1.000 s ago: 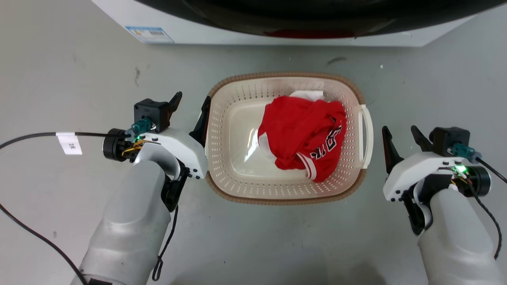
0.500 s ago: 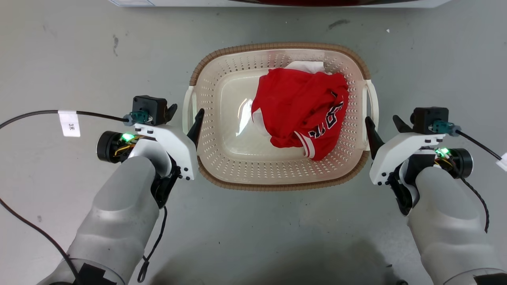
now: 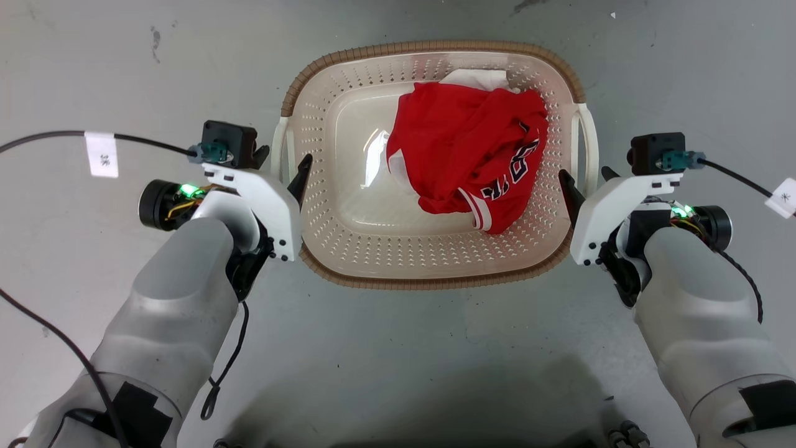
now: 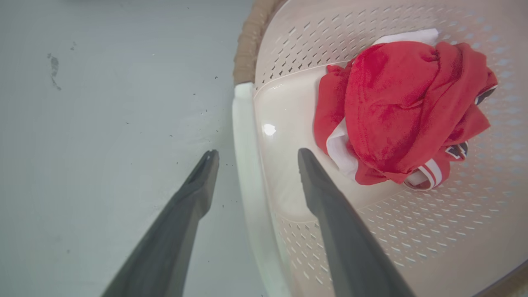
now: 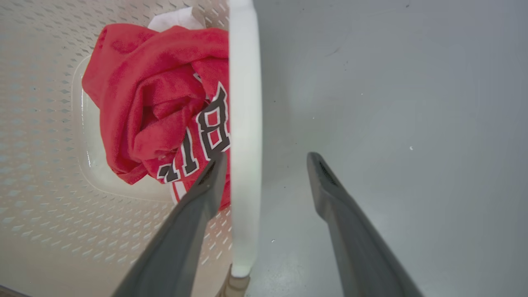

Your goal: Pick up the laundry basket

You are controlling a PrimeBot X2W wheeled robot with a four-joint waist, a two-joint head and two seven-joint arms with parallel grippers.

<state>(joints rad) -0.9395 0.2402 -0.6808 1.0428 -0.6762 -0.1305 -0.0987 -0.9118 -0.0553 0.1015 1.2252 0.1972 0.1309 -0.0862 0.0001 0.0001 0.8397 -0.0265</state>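
1. Two smooth, rounded pale grey forearms rise from 7 and 5 o'clock in the head view, over a matt grey floor (image 3: 398,361) with small dark scuffs
2. The left gripper (image 3: 283,160) has a glossy white shell and two long, dark, tapering fingers. It sits at the basket's 9 o'clock side with its jaws spread apart. The left handle (image 4: 247,165) runs between them, one finger outside it and one over the basket's inside
3. The right gripper (image 3: 584,175) sits at the 3 o'clock side, also released. In its wrist view the right handle (image 5: 244,123) passes between the fingers, just beside the inner one and apart from the outer one
4. The laundry basket (image 3: 429,48) stands on the floor between the two grippers. It is a rounded rectangle of cream plastic, with walls pierced by rows of small holes, a smooth shiny bottom, a ribbed brown woven-look rim and a plain white bar handle on each short side
5. A crumpled red garment (image 3: 460,155) with white trim and dark lettering lies in the basket's 2 o'clock part, with a white cloth (image 3: 476,79) at the garment's 12 o'clock edge
6. A black cable with a white tag (image 3: 101,154) leads off at 9 o'clock
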